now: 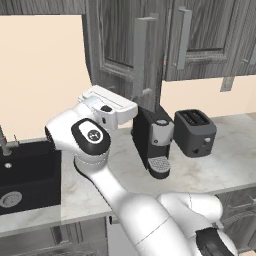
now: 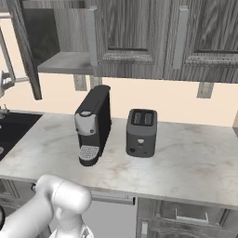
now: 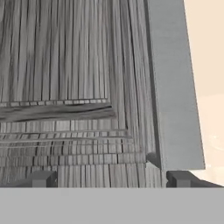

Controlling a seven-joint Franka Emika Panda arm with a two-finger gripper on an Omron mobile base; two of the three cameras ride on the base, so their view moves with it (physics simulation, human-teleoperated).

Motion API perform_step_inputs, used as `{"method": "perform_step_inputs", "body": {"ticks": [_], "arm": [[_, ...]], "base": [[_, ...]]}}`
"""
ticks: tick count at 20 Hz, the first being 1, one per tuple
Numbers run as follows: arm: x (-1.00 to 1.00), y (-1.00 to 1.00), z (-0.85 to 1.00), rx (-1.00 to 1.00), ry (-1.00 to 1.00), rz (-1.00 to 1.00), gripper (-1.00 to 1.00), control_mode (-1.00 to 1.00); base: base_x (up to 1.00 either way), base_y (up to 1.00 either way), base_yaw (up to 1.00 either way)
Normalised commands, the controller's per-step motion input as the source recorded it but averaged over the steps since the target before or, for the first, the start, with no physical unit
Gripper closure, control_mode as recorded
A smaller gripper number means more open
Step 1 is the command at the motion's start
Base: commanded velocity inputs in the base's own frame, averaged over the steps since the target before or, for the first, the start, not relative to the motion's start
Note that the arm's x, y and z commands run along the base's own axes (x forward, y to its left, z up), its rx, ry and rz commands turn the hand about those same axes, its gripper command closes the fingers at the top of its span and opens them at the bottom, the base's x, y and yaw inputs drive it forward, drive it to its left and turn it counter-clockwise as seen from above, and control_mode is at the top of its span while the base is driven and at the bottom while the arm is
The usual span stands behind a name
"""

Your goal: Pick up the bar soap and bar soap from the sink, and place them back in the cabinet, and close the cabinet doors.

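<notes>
hand [image 3: 111,178] spread, ungripping | cabinet door [image 3: 65,87] close ahead | handle [image 3: 173,83] upright

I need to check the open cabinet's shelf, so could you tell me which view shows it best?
The right base view: the cabinet stands open, its grey shelf in plain sight. The left base view and the hand view give its door face-on, hiding the shelf.

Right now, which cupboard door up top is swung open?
The cabinet door above the coffee machine stands open, with the gripper right against its panel. The doors above the toaster lie shut.
</notes>
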Motion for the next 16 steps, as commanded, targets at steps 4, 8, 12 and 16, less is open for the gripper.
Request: {"method": "perform_step_inputs", "body": {"ticks": [4, 8, 12, 16], "arm": [[0.13, -0.43, 0.0, 0.0, 0.0, 0.0, -1.0, -1.0], [0.12, -0.42, 0.0, 0.0, 0.0, 0.0, -1.0, -1.0], [0.16, -0.4, 0.0, 0.0, 0.0, 0.0, -1.0, -1.0], [0.25, -0.33, 0.0, 0.0, 0.0, 0.0, -1.0, -1.0]], "base": [[0.0, 0.0, 0.0], [0.0, 0.0, 0.0], [0.0, 0.0, 0.0], [0.0, 0.0, 0.0]]}}
